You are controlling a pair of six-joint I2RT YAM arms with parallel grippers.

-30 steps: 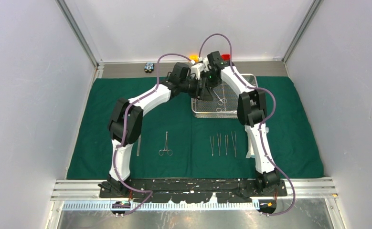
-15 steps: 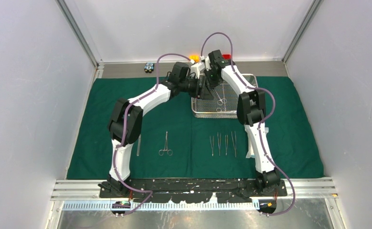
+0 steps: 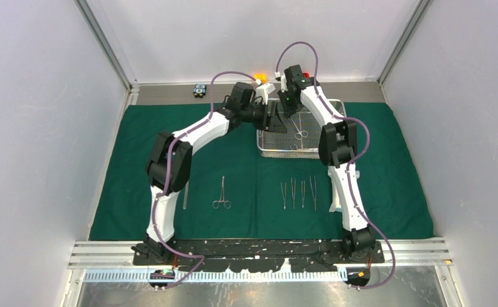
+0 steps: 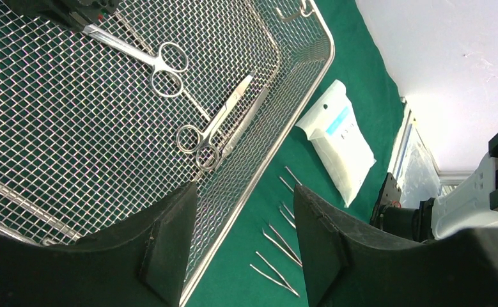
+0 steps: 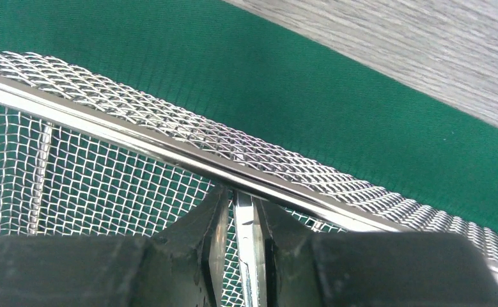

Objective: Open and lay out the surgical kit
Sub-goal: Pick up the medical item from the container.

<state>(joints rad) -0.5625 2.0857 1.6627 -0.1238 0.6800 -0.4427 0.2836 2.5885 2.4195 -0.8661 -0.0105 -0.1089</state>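
Observation:
The dark green cloth [image 3: 137, 153] lies spread flat. The wire-mesh tray [image 3: 335, 105] stands on its far middle. My right gripper [image 3: 289, 110] is inside the tray's far part, shut on the blade of steel scissors [image 5: 251, 243]; their handles [image 4: 168, 62] rest on the mesh. A second pair of scissors [image 4: 211, 131] lies beside them. My left gripper [image 3: 277, 118] hovers open and empty over the tray's left side, and its fingers [image 4: 169, 243] frame the tray's rim. Forceps [image 3: 221, 193], several tweezers [image 3: 298, 194] and the white-blue packet [image 4: 339, 137] lie on the cloth.
A thin steel instrument [image 3: 185, 195] lies by the left arm. Orange [image 3: 259, 77], red [image 3: 305, 76] and black-blue [image 3: 199, 90] blocks sit on the back ledge. Walls close in on the left, right and far sides.
My right gripper has shifted a little to the right and back, and the scissors in it have moved right with it. My left gripper has stayed almost still.

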